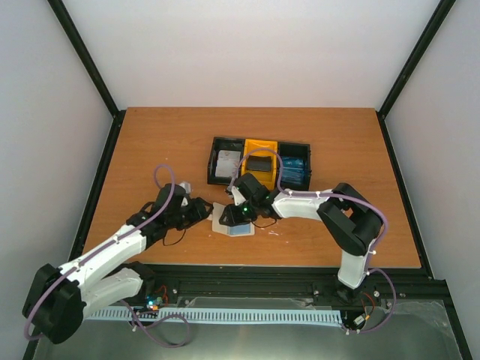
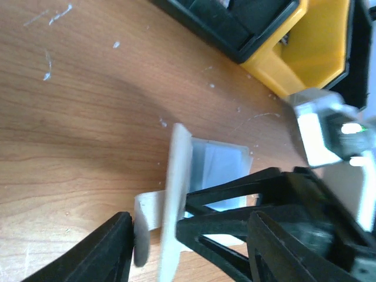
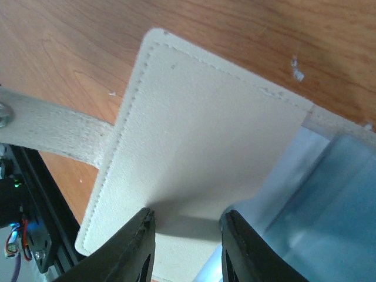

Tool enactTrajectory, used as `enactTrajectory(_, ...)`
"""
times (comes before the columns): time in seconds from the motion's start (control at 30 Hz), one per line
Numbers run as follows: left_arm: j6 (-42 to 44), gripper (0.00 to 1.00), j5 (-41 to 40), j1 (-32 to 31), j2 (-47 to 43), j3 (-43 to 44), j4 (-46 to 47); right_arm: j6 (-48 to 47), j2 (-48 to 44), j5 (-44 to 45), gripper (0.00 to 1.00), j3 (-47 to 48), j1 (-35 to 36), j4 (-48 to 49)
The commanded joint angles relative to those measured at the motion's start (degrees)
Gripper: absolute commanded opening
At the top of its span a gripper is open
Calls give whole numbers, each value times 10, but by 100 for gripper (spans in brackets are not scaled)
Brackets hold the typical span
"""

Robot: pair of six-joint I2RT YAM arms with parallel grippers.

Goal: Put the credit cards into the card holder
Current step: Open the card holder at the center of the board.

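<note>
The holder (image 3: 205, 135) lies open near the middle of the tabletop (image 1: 150, 150), a little toward the near edge and just in front of the tray (image 1: 225, 139). A pale blue card (image 3: 335, 194) sits against its inner side, in the clear pocket beside the cream flap. That flap stands tilted up from the wood, and its strap (image 3: 53, 126) trails off to one side.

The right hand (image 3: 188, 238) is right over the holder. Its fingers are spread, with the tips against the flap's lower edge and cream showing in the gap between them, so nothing is pinched.

The left hand (image 1: 206, 213) is at the holder's left edge, fingers parted. From its wrist view the flap stands edge-on between them, with the strap end just beside one finger.

Further back, the tray's three compartments hold a grey-white, a dark and a blue item.
</note>
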Motion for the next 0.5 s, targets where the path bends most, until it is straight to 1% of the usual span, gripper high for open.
enactTrajectory(0.0,18,51,-7,4,-32,0,8,-3,19,17,32,13,7,-4)
enactTrajectory(0.13,20,41,21,4,-30,-16,38,11,34,37,30,12,8,-9)
enactTrajectory(0.23,23,35,37,4,-23,-19,51,16,41,42,29,15,8,-13)
enactTrajectory(0.37,23,35,47,4,-34,-26,61,15,45,53,30,26,8,-23)
enactTrajectory(0.47,25,36,36,4,-53,-26,61,18,43,63,29,30,8,-28)
